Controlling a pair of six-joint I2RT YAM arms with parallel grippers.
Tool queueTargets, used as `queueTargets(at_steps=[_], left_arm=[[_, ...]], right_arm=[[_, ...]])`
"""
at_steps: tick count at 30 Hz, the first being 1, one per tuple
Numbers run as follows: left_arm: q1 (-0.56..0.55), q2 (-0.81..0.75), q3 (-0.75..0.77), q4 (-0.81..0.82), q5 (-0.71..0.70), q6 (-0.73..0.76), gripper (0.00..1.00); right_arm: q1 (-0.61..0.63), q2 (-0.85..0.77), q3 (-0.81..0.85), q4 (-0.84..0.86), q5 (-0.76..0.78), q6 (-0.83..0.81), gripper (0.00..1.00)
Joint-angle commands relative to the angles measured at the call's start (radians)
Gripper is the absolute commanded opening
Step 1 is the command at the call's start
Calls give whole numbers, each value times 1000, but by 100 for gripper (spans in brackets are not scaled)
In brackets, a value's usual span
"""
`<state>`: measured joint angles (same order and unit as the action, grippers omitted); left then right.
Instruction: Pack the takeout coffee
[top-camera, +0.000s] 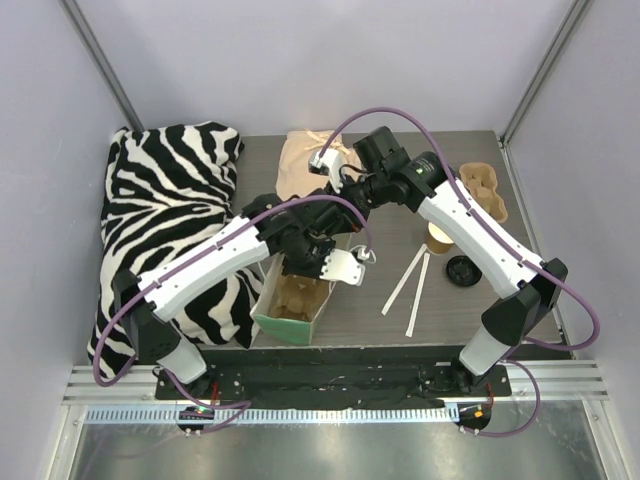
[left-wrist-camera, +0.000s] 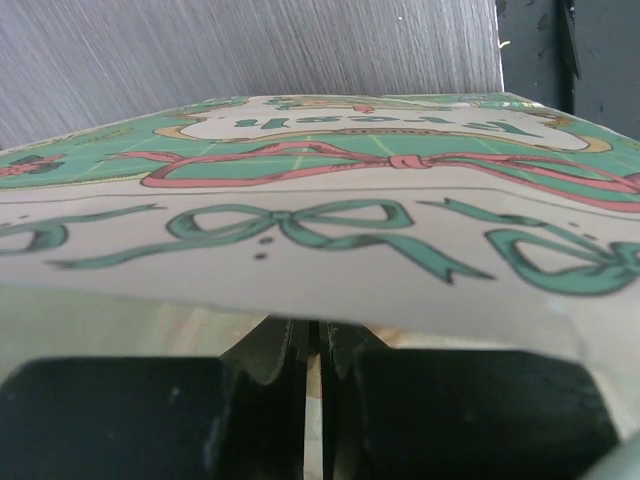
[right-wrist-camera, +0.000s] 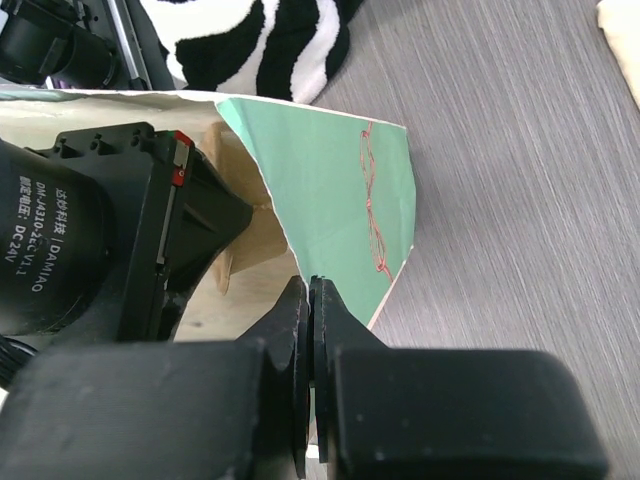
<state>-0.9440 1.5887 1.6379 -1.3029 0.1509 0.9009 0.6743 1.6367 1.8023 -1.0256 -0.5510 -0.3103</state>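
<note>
Pinching bag (right-wrist-camera: 330, 190) rim: right gripper; holding cup tray inside bag: left gripper (left-wrist-camera: 312, 340); coffee unseen.

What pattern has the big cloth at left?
Large soft cloth: black-and-white zebra stripes; top external view.

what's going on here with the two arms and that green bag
Both arms are on the green paper bag in the middle of the table. The left arm's fingers hold a brown cup tray inside it, and the right arm's fingers are shut on its rim, apparently holding the mouth open. A brown paper cup and a loose black lid sit on the table under the right arm. What else is inside the bag is unclear.
</note>
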Motion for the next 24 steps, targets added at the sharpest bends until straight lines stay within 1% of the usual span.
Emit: queueTargets(at_steps=[1, 5, 8, 11, 13, 14, 17, 19, 23, 24], left_arm=[[1, 20, -12, -1, 26, -7, 1], [1, 13, -59, 40, 15, -11, 2], [4, -12, -104, 117, -8, -30, 6], [2, -51, -141, 191, -26, -39, 13], [4, -73, -161, 243, -33, -39, 22], [4, -85, -164, 258, -33, -48, 29], [2, -128, -170, 306, -36, -65, 38], [2, -150, -165, 326, -39, -73, 41], [-6, -191, -162, 350, -48, -89, 51], [-9, -212, -165, 364, -51, -95, 52]], right_arm=[[19, -15, 6, 18, 10, -3, 1], [21, -18, 9, 18, 6, 2, 1], [21, -20, 6, 18, 2, 2, 1], [21, -21, 0, 19, -3, 2, 1], [21, -20, -3, 18, -4, 0, 1], [21, -21, -3, 19, -4, 0, 1], [21, -18, -4, 21, -6, 0, 1], [21, -20, -6, 21, -6, 2, 2], [19, -20, -4, 22, 6, 2, 1], [21, -20, -4, 21, 10, 2, 1]])
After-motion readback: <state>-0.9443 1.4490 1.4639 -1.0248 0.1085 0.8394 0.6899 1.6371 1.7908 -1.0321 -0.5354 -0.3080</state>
